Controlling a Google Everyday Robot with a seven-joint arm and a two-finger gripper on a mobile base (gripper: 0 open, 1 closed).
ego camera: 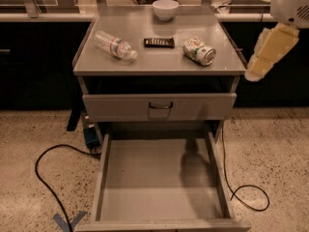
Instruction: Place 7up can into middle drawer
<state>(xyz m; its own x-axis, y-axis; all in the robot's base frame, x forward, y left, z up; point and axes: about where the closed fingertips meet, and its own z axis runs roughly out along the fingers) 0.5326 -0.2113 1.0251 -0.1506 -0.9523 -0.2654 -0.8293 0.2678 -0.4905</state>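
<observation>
The 7up can [199, 51] lies on its side on the right part of the grey cabinet top [159, 59], one shiny end facing front right. The middle drawer [145, 178] is pulled wide open below, and its flat grey floor is bare. My gripper [263, 57] shows as a cream-coloured piece under a white arm joint at the upper right. It hangs just off the cabinet's right edge, to the right of the can and apart from it. It holds nothing that I can see.
A clear plastic water bottle [115, 45] lies at the left of the top. A dark flat object [159, 42] sits in the middle and a white bowl [165, 8] at the back. The drawer front with a loop handle [159, 106] is closed. Black cables [48, 178] run over the floor on both sides.
</observation>
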